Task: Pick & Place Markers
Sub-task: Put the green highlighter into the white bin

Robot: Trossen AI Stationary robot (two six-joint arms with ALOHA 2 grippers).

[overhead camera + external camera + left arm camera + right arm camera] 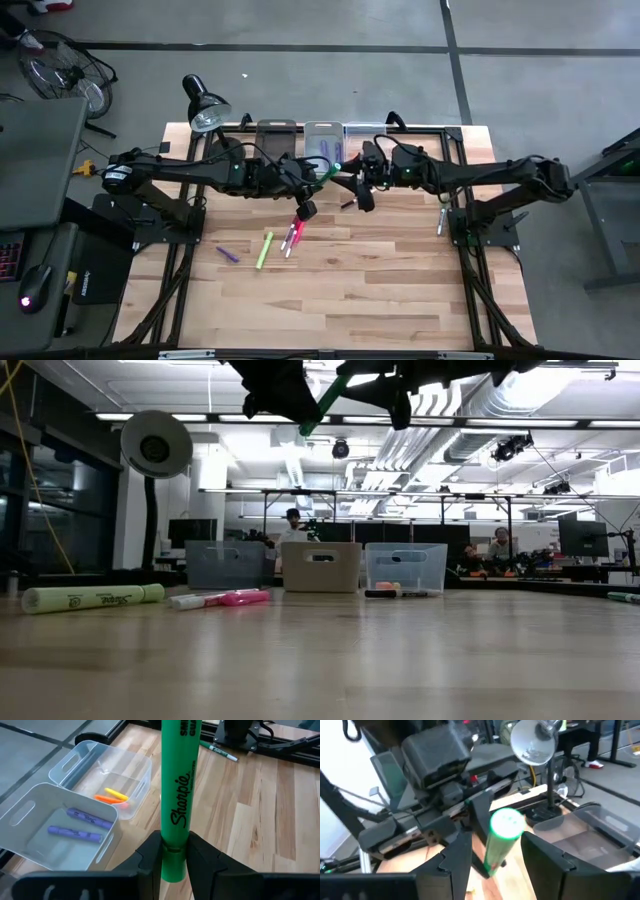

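A green marker (180,780) is held high above the table's middle, with my left gripper (175,851) shut on it. My right gripper (497,852) faces it from the table's right, open. Its fingers stand on either side of the marker's free end (506,824), and no touch shows. On the table in front of the grippers lie a purple marker (228,254), a lime one (265,249) and a red one (296,233), with a dark one (347,203) under the grippers. Two purple markers (75,827) lie in one bin. My left gripper pinches the green marker near its one end (174,865) between its two fingers (150,857). The marker runs forward along the fingers and out past them toward the right gripper. It is lifted clear, slanting upward above the table (322,402).
Three plastic bins (277,135) (322,137) (358,133) stand in a row at the far edge, one holding an orange and a yellow marker (112,796). A desk lamp (205,105) stands at the far left. A thin marker (441,222) lies by the right arm's base.
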